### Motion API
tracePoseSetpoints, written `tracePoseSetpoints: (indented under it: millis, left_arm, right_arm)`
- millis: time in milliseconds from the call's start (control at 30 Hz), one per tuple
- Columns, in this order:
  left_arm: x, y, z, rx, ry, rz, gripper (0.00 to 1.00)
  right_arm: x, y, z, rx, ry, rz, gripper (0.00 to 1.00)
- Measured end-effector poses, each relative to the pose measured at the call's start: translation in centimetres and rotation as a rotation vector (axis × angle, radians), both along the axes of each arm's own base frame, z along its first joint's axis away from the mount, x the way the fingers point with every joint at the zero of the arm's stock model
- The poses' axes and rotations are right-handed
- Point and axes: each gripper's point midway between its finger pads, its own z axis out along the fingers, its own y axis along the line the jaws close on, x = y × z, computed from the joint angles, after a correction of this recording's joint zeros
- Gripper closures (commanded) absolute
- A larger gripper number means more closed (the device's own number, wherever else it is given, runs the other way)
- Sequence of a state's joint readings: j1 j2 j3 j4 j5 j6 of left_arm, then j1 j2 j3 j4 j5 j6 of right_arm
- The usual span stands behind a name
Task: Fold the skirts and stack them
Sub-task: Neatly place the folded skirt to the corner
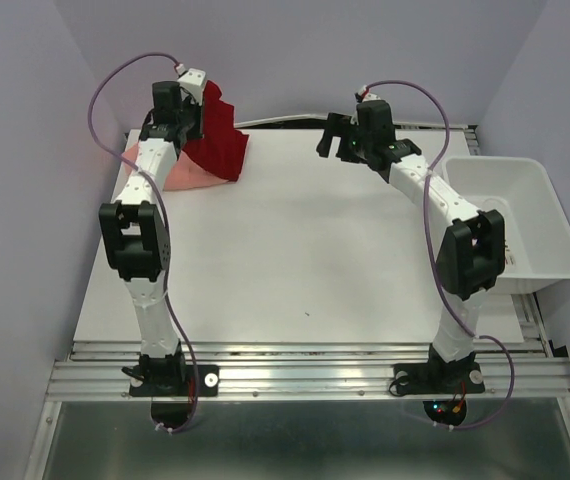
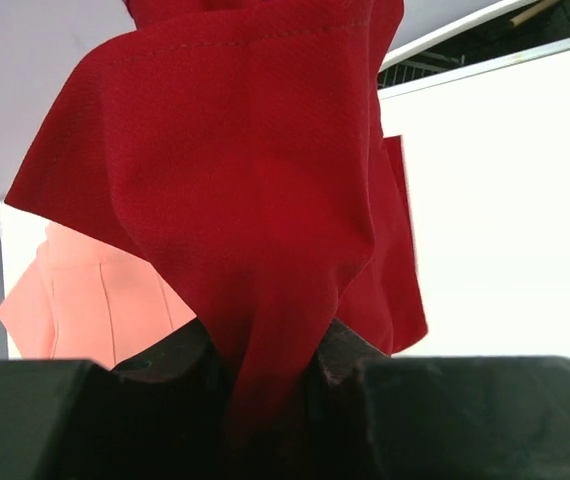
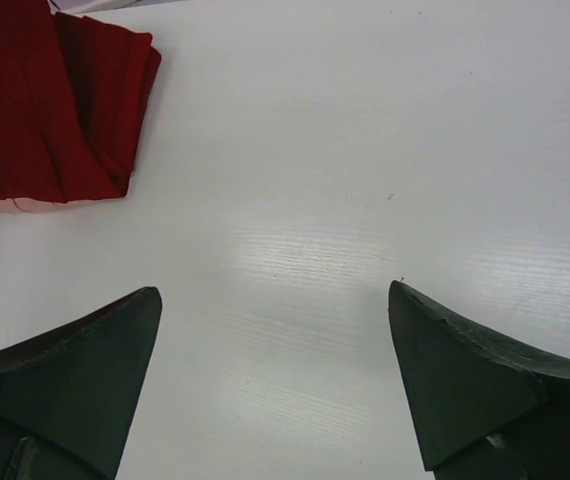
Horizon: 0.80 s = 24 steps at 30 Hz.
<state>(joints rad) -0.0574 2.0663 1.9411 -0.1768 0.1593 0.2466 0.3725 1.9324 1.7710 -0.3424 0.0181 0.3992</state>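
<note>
- Left gripper (image 2: 265, 365): jaws were clamped on the deep red skirt (image 2: 245, 180), partly lifted at the table's (image 1: 295, 240) 11 o'clock corner; cloth hid the fingertips.
- Salmon-pink skirt (image 2: 85, 305): lay beneath, largely covered.
- Right gripper (image 3: 275, 300): jaws stood wide apart, holding nothing.

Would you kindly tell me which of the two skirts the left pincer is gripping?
The deep red skirt: its cloth is pinched in the left pincer and raised, whereas the salmon-pink skirt lies flat on the table beneath it.

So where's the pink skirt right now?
Top view: the pink skirt lies at the table's far left, partly under the red skirt that the left pincer holds.
</note>
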Motion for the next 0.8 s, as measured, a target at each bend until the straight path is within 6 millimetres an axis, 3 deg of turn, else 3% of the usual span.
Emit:
tracePoseSetpoints:
  millis: [300,500,567,600,800]
  left_arm:
    - [1.1,7.9,-6.0,-0.079,0.099,0.14,1.0]
    - [1.7,10.7,-9.9,-0.093,0.144,0.191,0.99]
    - [1.8,11.2,-11.0,-0.093,0.158,0.202,0.91]
    - [1.9,11.3,-11.5,-0.092,0.163,0.206,0.82]
    - [2.0,12.8,-13.0,-0.086,0.176,0.252,0.66]
  right_arm:
    - [-0.1,0.4,-0.5,0.007,0.014,0.021,0.0]
    - [-0.2,0.5,-1.1,0.002,0.028,0.031,0.0]
    - [-0.2,0.5,-1.3,-0.003,0.032,0.034,0.0]
    - [-0.3,0.5,-1.5,-0.006,0.034,0.035,0.0]
    - [-0.7,0.4,-2.3,-0.014,0.058,0.041,0.0]
